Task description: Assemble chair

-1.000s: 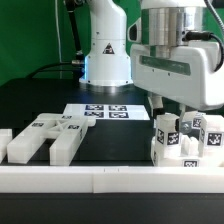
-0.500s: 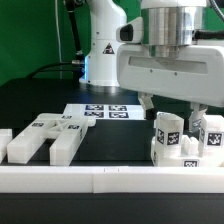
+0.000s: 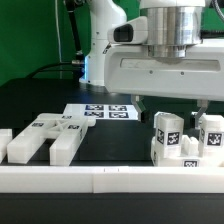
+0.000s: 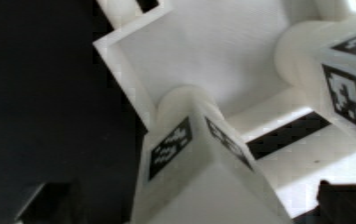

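Observation:
The chair is in loose white pieces with black-and-white tags. One cluster (image 3: 184,142) with two upright blocks stands at the exterior view's right, just behind the border rail. Flat pieces and bars (image 3: 45,139) lie at the exterior view's left. My gripper (image 3: 172,104) hangs directly over the right cluster, open wide, one dark finger (image 3: 140,103) on each side of the left upright block, tips just below its top, holding nothing. In the wrist view the tagged blocks (image 4: 201,150) and a white slab (image 4: 193,60) fill the picture below my gripper (image 4: 193,205).
The marker board (image 3: 100,112) lies flat on the black table behind the pieces. A long low white border rail (image 3: 100,181) runs along the front. The robot's base (image 3: 105,55) stands at the back against a green backdrop.
The gripper head has turned broadside to the exterior camera and its fingers have spread wider. The upright blocks at the right stand where they stood; the left pieces have not moved.

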Controlling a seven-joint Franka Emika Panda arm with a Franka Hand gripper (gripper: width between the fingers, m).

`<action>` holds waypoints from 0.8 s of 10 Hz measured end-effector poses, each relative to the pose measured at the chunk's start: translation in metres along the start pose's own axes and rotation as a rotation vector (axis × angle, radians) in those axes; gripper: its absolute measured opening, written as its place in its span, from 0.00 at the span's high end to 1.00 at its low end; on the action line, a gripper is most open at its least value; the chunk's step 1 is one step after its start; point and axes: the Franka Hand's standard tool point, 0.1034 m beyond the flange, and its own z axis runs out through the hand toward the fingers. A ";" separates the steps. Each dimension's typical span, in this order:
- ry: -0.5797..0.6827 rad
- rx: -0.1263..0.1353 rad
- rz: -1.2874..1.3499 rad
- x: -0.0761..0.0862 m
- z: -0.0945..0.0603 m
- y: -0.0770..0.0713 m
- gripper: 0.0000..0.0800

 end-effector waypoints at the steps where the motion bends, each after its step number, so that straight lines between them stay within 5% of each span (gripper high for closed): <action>1: 0.000 -0.001 -0.075 0.000 0.000 0.000 0.19; 8: 0.000 -0.003 -0.477 0.002 0.000 0.004 0.19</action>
